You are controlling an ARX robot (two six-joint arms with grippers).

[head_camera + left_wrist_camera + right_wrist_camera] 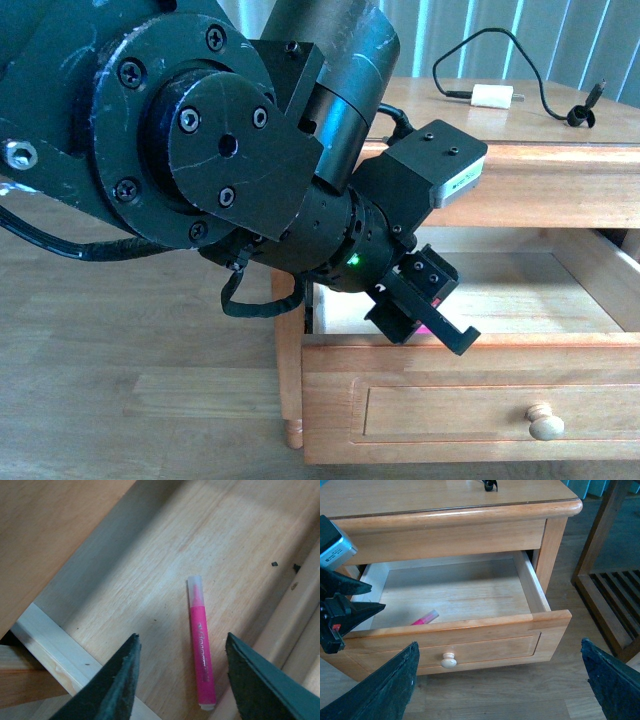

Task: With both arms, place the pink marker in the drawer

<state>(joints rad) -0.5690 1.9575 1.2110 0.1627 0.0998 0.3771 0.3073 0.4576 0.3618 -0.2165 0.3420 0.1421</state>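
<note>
Closest in first: my left claw (181, 645) is spread wide, both dark fingers (120, 680) parted and gripping nothing at all. Right between them, touching neither, lies the pink marker (201, 655). It is flat on the pale floor of the drawer (150, 580), with its pale cap end pointing away from my wrist. It's loose on the wood, not in my hold.

In the front view my bulky left arm (230, 150) fills the near left of the picture, green light glowing. The claw hangs over the drawer's front rim, toward its left end, and a sliver of pink shows just behind the fingers.

Over to my right claw (498, 645): also gaping, fingers far apart, empty, hanging out in front of the drawer face. Past it I see the drawer pulled well out, with the marker lying close behind the front wall. The round knob (448, 659) sits in the recessed panel below.

Further back, the table top (560, 135) above the drawer carries a white charger block (492, 97) with a black cable (578, 117) looping off it. Off to one side of the table, a slatted wooden frame (610, 585) stands on the plank floor (120, 380).
</note>
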